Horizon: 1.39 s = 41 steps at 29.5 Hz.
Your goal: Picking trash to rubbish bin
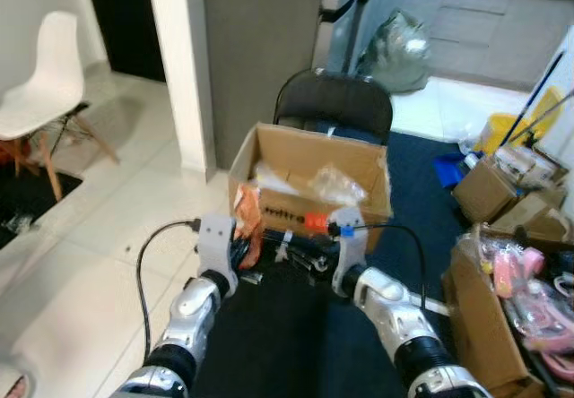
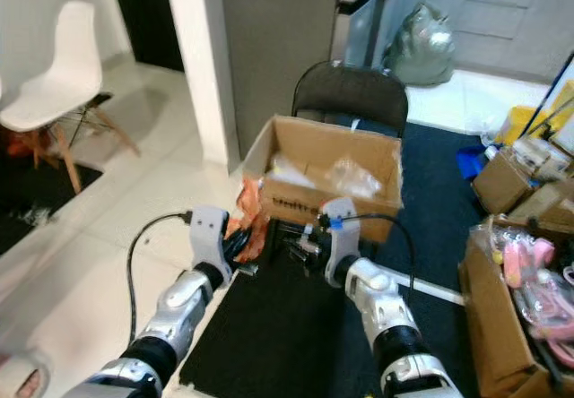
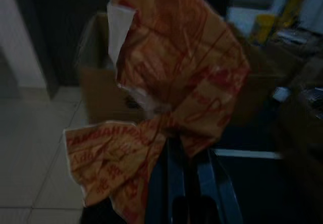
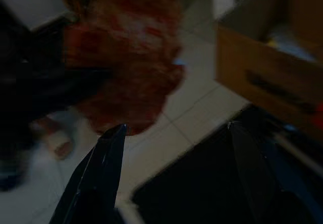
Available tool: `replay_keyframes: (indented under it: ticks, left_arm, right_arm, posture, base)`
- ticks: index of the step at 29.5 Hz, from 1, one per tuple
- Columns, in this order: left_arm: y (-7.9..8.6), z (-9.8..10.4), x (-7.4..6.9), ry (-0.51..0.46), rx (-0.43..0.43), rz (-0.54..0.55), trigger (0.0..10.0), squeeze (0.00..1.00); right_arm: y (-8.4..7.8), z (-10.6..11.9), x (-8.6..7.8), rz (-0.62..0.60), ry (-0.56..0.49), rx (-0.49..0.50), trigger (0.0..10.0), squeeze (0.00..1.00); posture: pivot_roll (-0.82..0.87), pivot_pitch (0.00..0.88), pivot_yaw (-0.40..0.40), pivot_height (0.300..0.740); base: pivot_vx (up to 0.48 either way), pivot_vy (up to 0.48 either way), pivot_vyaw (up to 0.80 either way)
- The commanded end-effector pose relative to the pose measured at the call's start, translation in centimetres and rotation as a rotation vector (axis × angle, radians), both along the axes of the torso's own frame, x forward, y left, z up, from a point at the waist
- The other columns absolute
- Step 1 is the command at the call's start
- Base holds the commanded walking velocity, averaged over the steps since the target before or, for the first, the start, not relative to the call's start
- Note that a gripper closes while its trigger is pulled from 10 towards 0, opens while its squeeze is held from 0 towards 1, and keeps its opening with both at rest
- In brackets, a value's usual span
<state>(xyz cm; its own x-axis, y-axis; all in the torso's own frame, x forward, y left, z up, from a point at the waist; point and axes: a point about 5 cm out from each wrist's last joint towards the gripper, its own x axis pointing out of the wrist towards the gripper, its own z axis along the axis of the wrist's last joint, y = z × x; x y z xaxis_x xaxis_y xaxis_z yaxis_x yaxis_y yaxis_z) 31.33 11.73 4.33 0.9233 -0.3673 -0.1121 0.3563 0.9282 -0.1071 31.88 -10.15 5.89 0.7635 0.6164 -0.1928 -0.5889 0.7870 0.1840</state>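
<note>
A dark rug (image 1: 269, 326) runs from under the robot up to 1 o'clock, meeting pale floor tiles (image 1: 117, 228) on the left, and a white chair (image 1: 45, 75) stands off at 10 o'clock. Straight ahead at 12 o'clock sits an open cardboard box (image 1: 309, 187) with dark lettering on its front, which looks like "mitra", and clear plastic wrap (image 1: 336, 183) lying inside it; behind it stands a dark round-backed chair (image 1: 334, 102). At 3 o'clock a second carton (image 1: 489, 326) holds pink items. The left gripper (image 1: 240, 247) is low just before the box's left front corner, its fingers clamped on a crumpled orange paper wrapper (image 3: 166, 98). From the head the wrapper shows as a small orange scrap beside the box; the left wrist view shows it up close, with red print whose only legible letters look like "ZAMBIAH" on the lower flap, the rest unreadable. The right gripper (image 4: 174, 133) hangs near the box's front at 1 o'clock, its two fingers spread wide apart with nothing between them; its wrist view looks across at the wrapper and the box corner.
</note>
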Motion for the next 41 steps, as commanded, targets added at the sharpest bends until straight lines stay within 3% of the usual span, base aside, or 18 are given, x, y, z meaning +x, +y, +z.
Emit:
replay_keyframes:
  ticks: [1,14,17,32,41]
  left_arm:
    - [0.2,-0.3,-0.1,0.016,0.006,0.003,10.0,0.0]
    - [1.1,-0.1,0.0,0.008,0.019,0.013,10.0,0.0]
    - [2.1,0.0,0.0,-0.001,0.035,0.022,10.0,0.0]
    - [2.7,0.6,0.1,-0.029,0.057,0.022,10.0,0.0]
    - [3.0,0.6,0.1,-0.031,0.068,0.017,10.0,0.0]
  right_arm:
    - [-0.1,-0.1,0.0,-0.002,0.003,-0.016,10.0,0.0]
    - [-0.2,-0.2,0.1,-0.033,0.004,-0.012,10.0,0.0]
    - [-0.3,-0.3,0.0,-0.042,0.008,-0.009,10.0,0.0]
    - [-0.7,-0.8,-0.3,-0.044,0.023,-0.018,10.0,0.0]
    - [-4.2,-1.3,-1.0,-0.009,0.052,-0.069,10.0,0.0]
  posture:
    - [0.04,0.0,0.02,0.74]
    - [0.04,0.003,0.028,0.74]
    - [0.05,0.01,0.038,0.74]
    - [0.06,0.018,0.04,0.74]
    - [0.05,0.026,0.04,0.74]
  base:
    - [0.368,0.0,0.0]
    - [0.371,0.0,-0.74]
    - [0.379,0.0,-0.67]
    - [0.385,0.0,0.0]
    - [0.403,0.0,0.0]
